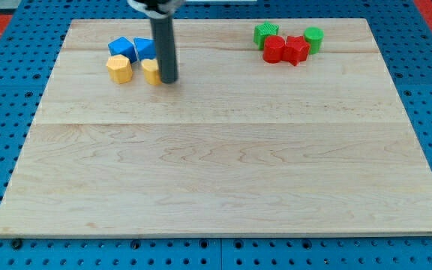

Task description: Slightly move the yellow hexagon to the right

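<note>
The yellow hexagon (118,69) sits near the board's top left. A second yellow block (151,71) lies just to its right, its shape partly hidden by the rod. My tip (169,79) rests on the board at this second yellow block's right side, touching or nearly touching it, about 65 px right of the hexagon. Two blue blocks (121,48) (145,49) lie just above the yellow ones; the right one is partly hidden behind the rod.
At the top right stands a cluster: a green star-like block (266,33), a green cylinder (313,38), and two red blocks (274,49) (296,49). The wooden board (223,150) lies on a blue pegboard.
</note>
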Action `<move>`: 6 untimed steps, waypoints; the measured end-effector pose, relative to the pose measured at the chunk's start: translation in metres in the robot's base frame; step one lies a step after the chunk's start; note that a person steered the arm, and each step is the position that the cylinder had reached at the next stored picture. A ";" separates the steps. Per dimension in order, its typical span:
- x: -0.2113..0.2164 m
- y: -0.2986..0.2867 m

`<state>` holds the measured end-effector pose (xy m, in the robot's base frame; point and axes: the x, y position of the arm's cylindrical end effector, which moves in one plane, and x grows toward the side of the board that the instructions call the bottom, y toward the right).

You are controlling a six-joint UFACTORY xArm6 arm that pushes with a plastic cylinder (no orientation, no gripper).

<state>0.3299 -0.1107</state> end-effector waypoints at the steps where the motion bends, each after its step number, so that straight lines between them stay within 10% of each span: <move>1: -0.008 -0.029; 3: 0.065 0.037; 5: 0.009 -0.131; 6: 0.005 -0.106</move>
